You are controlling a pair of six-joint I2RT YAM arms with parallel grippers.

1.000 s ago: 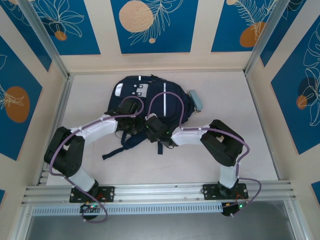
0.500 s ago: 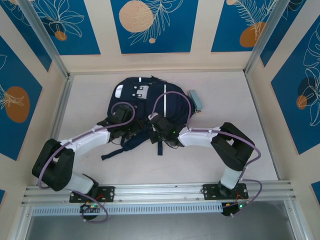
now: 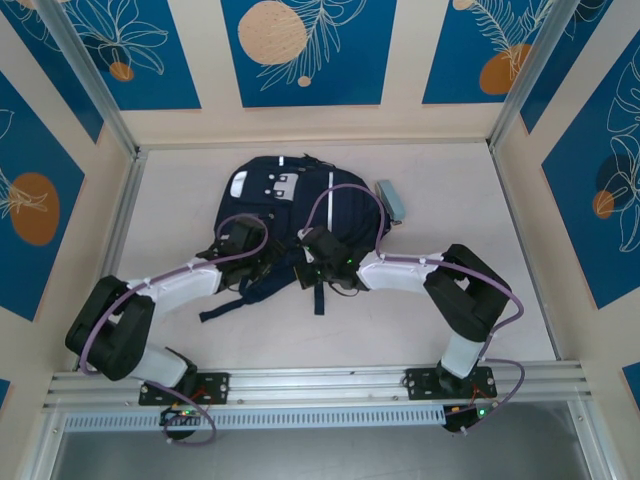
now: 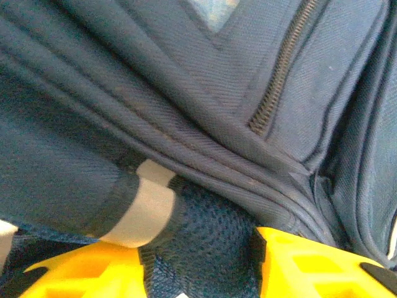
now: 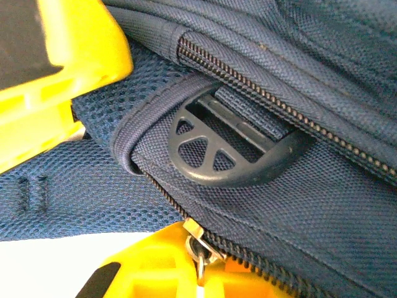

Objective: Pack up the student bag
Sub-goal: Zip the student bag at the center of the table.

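Close in, left jaws: two yellow fingers (image 4: 310, 267) cut off by the bottom edge, standing apart with dark mesh between them. Cannot tell whether they pinch it. A pale band (image 4: 146, 211) wraps a strap just above the mesh; a zip (image 4: 279, 68) runs up the navy folds.

Right jaws: yellow fingers (image 5: 56, 81) at top left and bottom, blue mesh strap between. Grip or mere contact, cannot tell. A metal zip pull (image 5: 197, 245) touches the lower finger. A black plastic buckle (image 5: 229, 149) sits half tucked under a fabric fold.

From above, both wrists cover the near edge of the student bag (image 3: 290, 200), so the jaws themselves are hidden there. Left arm (image 3: 170, 290) and right arm (image 3: 400, 272) reach in from either side.

Since a second ago both arms have shifted slightly outward. The bag has barely shifted. A loose strap (image 3: 222, 305) trails off the bag's near left corner.

The bag lies flat on the pale table (image 3: 450, 310), toward the far side. A small grey-blue case (image 3: 391, 200) touches the bag's right edge. Beyond the bag, cream walls with blue leaf-print panels (image 3: 300, 50).
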